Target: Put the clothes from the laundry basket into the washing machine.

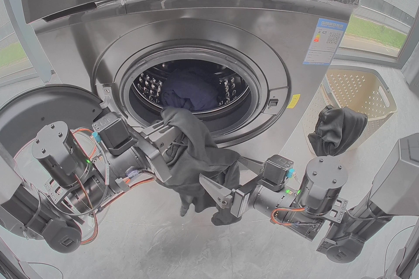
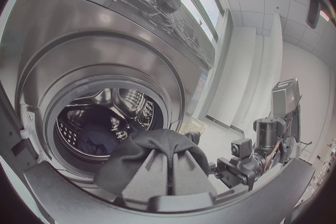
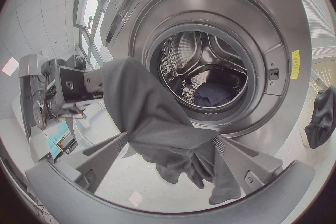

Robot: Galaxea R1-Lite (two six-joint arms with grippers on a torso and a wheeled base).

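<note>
My left gripper (image 1: 168, 127) is shut on a dark grey garment (image 1: 196, 153) just in front of the lower rim of the washing machine (image 1: 262, 31) opening. In the left wrist view its fingers (image 2: 159, 172) pinch the cloth (image 2: 154, 144) together. The garment hangs down and its lower end drapes between the spread fingers of my right gripper (image 1: 222, 179), which stands open (image 3: 171, 146) around the cloth (image 3: 147, 109). A navy garment (image 1: 190, 90) lies inside the drum. Another black garment (image 1: 338, 129) hangs over the rim of the laundry basket (image 1: 362, 88) to the machine's right.
The round machine door (image 1: 43, 105) is swung open at the left, close behind my left arm. The basket stands on the floor against the machine's right side. Bare grey floor (image 1: 152, 232) lies in front.
</note>
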